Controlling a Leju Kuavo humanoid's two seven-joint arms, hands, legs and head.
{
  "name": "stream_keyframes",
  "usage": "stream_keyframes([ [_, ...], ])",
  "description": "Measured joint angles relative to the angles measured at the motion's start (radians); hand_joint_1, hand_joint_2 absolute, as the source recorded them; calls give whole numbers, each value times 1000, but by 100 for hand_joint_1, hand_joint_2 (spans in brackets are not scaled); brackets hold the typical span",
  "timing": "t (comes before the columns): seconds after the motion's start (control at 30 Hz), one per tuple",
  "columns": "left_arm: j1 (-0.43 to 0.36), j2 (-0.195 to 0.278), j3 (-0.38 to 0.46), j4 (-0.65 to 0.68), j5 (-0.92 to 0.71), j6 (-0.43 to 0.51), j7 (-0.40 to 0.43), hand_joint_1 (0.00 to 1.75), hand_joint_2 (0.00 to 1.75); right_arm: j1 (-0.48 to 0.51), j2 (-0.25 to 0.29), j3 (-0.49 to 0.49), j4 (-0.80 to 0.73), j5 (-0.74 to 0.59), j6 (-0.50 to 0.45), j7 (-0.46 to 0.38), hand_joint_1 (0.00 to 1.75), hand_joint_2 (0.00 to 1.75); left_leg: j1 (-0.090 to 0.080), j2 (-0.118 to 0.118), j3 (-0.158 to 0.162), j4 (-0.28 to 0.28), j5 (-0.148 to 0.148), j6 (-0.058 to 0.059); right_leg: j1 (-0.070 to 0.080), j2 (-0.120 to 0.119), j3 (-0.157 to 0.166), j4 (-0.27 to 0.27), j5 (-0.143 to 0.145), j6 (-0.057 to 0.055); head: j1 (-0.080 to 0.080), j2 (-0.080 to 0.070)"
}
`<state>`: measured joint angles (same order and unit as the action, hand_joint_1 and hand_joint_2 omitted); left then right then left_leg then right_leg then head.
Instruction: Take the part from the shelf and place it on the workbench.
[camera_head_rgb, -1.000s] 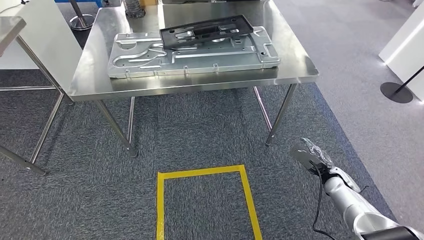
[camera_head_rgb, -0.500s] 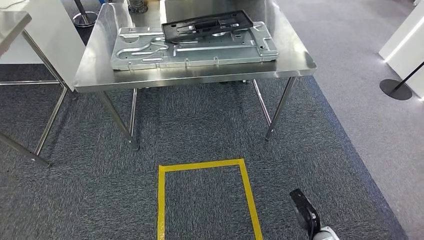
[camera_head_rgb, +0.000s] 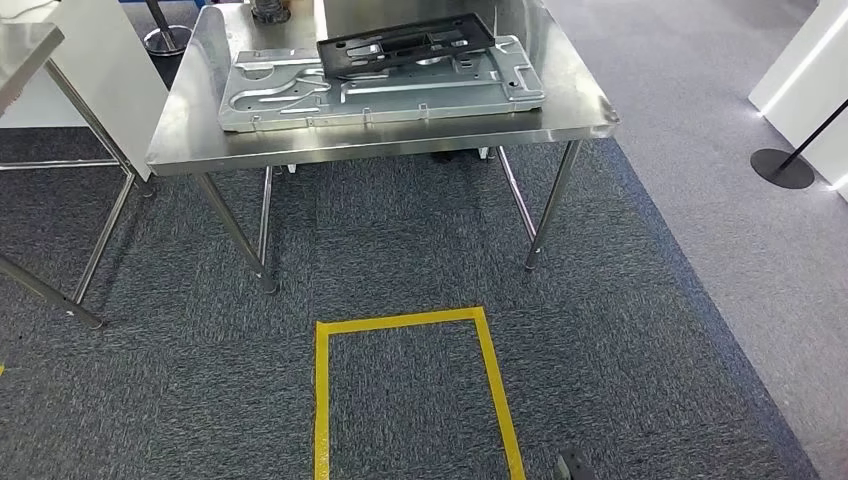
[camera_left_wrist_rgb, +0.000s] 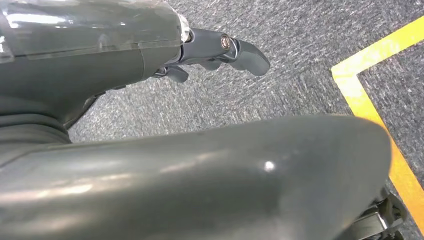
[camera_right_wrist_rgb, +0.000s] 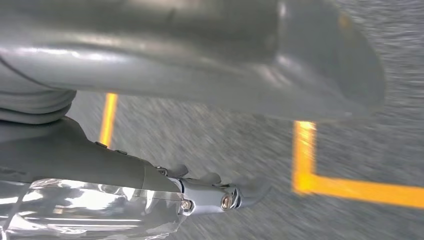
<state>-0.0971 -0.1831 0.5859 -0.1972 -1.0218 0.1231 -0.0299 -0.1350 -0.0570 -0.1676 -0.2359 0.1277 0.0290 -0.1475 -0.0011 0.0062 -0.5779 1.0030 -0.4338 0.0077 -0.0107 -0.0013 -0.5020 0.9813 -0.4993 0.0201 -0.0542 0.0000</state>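
Note:
A black plastic part (camera_head_rgb: 405, 45) lies on a large silver stamped metal panel (camera_head_rgb: 300, 100), which rests on the steel workbench (camera_head_rgb: 400, 145) ahead of me. Both arms hang low, far from the bench. In the left wrist view my left hand (camera_left_wrist_rgb: 100, 55) has its fingers (camera_left_wrist_rgb: 240, 50) stretched out over the grey carpet and holds nothing. My right hand (camera_right_wrist_rgb: 150, 175) is over the carpet too, fingers (camera_right_wrist_rgb: 235, 197) extended and empty, the picture blurred. Its dark tip (camera_head_rgb: 572, 465) shows at the bottom edge of the head view.
A yellow tape rectangle (camera_head_rgb: 400, 325) marks the carpet between me and the bench. A second steel table (camera_head_rgb: 30, 40) stands at the left, with a white panel (camera_head_rgb: 110, 60) behind it. A black post base (camera_head_rgb: 782, 168) and a white unit (camera_head_rgb: 800, 80) are at the right.
My right arm has dropped from the lower right of the head view to its bottom edge. The whole picture has shifted slightly, so the camera has moved; the parts on the bench lie as before.

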Motion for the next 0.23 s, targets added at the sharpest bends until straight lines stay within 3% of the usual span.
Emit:
stream_keyframes([
  [0.03,-1,1,0,0,-2,-4,1,0,0,8,12,-7,4,2,3,11,0,87,1,-1,-5,7,-7,-7,-1,0,-3,-4,4,-9,0,0],
  [0.1,-1,5,0,0,-5,-12,3,0,0,20,36,-16,11,6,15,25,0,0,3,-2,-31,72,-65,-17,-3,-2,-15,-9,19,-25,0,0],
  [0.17,2,8,0,0,-5,-15,5,0,0,29,54,-24,15,8,33,25,0,0,5,-3,-78,204,-154,-22,1,-2,-34,-7,33,-33,0,0],
  [0.23,4,10,0,0,-4,-15,5,0,0,34,65,-29,18,7,48,20,0,0,5,-3,-103,292,-195,-25,4,-2,-50,-4,43,-34,0,0],
])
